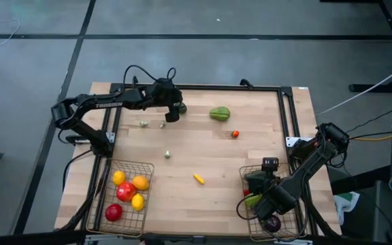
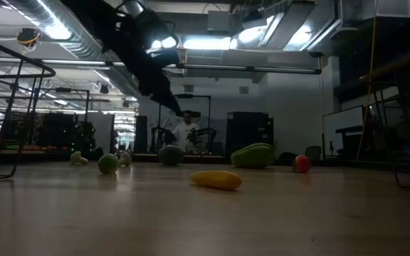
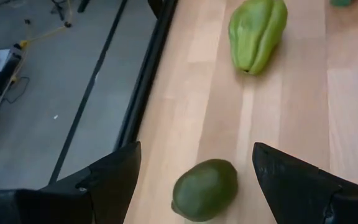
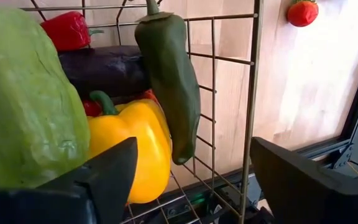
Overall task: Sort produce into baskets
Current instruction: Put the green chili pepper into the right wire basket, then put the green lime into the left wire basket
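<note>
Your left end effector (image 3: 194,180) is out at the far edge of the table (image 1: 196,153), left of centre, fingers spread wide with nothing between them. Through the wrist view you've got a small dark green round piece (image 3: 204,190) sitting on the wood right in the gap between the two fingers, not touching either one. The bigger light green ribbed squash (image 3: 257,32) lies just beyond it, toward the right along that far edge.

Your right end effector (image 4: 191,180) is over the right basket (image 1: 298,219) at the near right corner, fingers apart and gripping nothing. Right in front of it in that basket: a long dark green pepper (image 4: 169,78) leaning against the wire wall, a yellow bell pepper (image 4: 135,146), a big pale green cabbage-looking piece (image 4: 27,99), a purple eggplant (image 4: 104,68) and a red pepper (image 4: 67,30) behind them. None of them is between the fingers.

The left basket (image 1: 146,166) at the near left holds a couple of red pieces and three yellow-orange ones (image 1: 140,182).

Still loose on the table: a small red piece (image 1: 235,134) on the far right side, a yellow one (image 1: 199,179) near the middle, and a few tiny pale bits (image 1: 167,154) on the left side of the middle.
</note>
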### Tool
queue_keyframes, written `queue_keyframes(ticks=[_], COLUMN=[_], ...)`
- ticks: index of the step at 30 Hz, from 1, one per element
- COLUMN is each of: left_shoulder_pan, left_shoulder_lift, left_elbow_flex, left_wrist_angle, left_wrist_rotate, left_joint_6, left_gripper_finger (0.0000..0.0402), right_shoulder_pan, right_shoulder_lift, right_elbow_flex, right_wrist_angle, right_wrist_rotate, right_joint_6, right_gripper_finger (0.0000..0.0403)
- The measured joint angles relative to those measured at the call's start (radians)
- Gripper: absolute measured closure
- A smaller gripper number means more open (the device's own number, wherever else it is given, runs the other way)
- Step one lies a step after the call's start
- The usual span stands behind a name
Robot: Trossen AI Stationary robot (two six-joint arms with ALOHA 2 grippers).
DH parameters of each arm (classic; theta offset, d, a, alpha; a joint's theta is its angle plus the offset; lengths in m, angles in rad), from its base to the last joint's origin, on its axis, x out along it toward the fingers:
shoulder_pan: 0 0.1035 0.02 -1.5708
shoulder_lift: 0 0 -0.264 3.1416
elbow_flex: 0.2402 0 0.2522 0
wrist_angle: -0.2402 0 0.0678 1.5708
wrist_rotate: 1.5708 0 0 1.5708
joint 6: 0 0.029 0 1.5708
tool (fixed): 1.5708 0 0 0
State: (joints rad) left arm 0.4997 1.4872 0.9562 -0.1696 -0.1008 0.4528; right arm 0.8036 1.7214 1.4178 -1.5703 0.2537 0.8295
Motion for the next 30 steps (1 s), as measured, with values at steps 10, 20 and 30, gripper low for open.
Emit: queue_keyframes(ticks=[10,20,30], left_shoulder_pan=[0.001,0.027,0.064], left_shoulder_lift=[0.132,0.212,0.219], left_elbow_flex=[0.000,0.000,0.000], left_wrist_angle=[-0.004,0.010,0.055], left_wrist_rotate=[0.022,0.005,0.002], left_joint_6=[0.020,-0.004,-0.045], left_gripper_finger=[0.0096,0.0096,0.0096], right_shoulder_pan=[0.000,0.000,0.000], right_shoulder_lift=[0.000,0.000,0.000], right_elbow_flex=[0.000,0.000,0.000], right_wrist_angle=[0.016,0.063,0.096], right_wrist_rotate=[0.000,0.000,0.000], right_joint_6=[0.000,0.000,0.000], right_gripper_finger=[0.0066,0.0065,0.0065])
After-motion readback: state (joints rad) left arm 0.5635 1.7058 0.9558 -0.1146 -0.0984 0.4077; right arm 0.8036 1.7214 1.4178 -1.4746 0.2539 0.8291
